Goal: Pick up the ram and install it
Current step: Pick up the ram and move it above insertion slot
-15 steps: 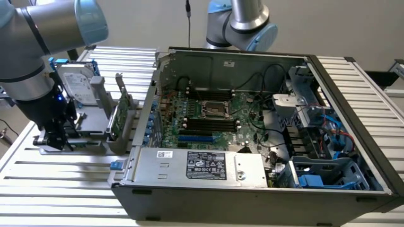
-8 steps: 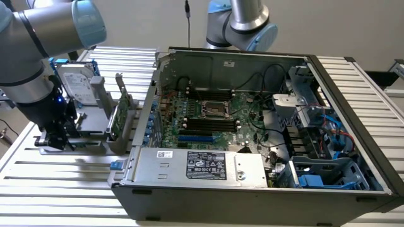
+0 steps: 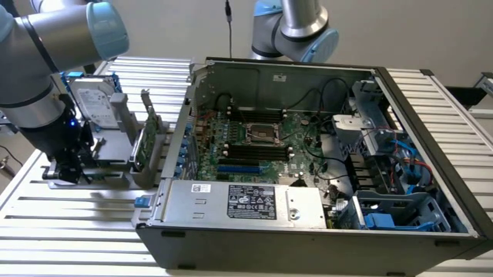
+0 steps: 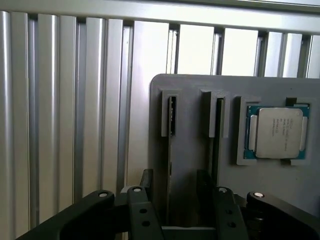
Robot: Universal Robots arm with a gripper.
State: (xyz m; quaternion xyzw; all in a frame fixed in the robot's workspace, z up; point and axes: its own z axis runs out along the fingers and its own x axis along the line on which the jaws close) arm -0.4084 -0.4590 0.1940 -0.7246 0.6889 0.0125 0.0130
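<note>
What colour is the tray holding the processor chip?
The tray is plain grey, clearest in the wrist view.

Exterior view's lower left: table slats [image 3: 77, 219] bare, free approach. Hard drive [image 3: 96, 104] and expansion card [image 3: 146, 141] stand upright on the fixture [image 3: 108, 176], hemming the gripper [image 3: 64, 174]. Computer case [image 3: 308, 242] open-topped; cables [image 3: 317, 156] cross beside memory slots [image 3: 258, 151].

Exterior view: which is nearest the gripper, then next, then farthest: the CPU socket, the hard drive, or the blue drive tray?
From the gripper:
1. Hard drive, in the rack on the exterior view's left.
2. CPU socket, middle of the motherboard.
3. Blue drive tray, inside the case, exterior view's right.
</note>
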